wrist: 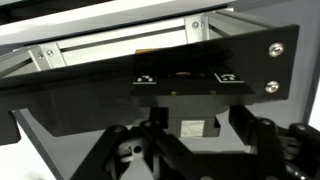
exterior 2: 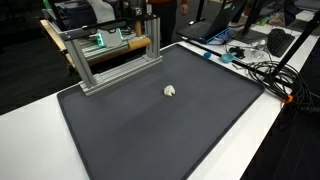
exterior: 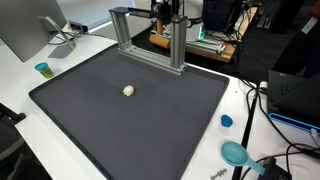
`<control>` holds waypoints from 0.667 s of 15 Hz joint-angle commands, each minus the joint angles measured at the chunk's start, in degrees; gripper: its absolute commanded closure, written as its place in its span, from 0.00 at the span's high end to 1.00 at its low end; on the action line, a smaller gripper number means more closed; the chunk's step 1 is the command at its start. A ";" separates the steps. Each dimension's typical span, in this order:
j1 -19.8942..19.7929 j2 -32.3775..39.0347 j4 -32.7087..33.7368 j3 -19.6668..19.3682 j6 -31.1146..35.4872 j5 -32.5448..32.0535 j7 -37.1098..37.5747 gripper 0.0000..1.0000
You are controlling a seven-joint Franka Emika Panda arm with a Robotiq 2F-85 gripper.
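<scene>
Gripper (wrist: 190, 150) close by frame (exterior: 178, 45), jaw spread can't be told; slight drift risks clipping a bar, clearance being tight.

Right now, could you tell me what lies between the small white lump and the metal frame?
Only bare dark mat lies between the white lump and the metal frame, as both exterior views show.

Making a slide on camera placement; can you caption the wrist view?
Wrist view: the gripper faces a black plate with two screws, a metal frame behind it.
</scene>
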 commanded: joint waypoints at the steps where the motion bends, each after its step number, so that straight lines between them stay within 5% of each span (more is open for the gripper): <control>1: 0.28 -0.94 -0.16 -0.64 -0.04 -0.94 -2.37 0.42; 2: 0.14 -1.17 -0.21 -0.96 0.39 -1.64 -3.43 0.53; 5: 0.09 -1.39 -0.39 -1.07 0.86 -2.41 -5.19 0.60; 6: 0.06 -1.33 -0.48 -1.02 1.28 -2.61 -5.45 0.34; 10: 0.27 -0.87 -0.31 -0.74 1.17 -3.19 -6.12 0.32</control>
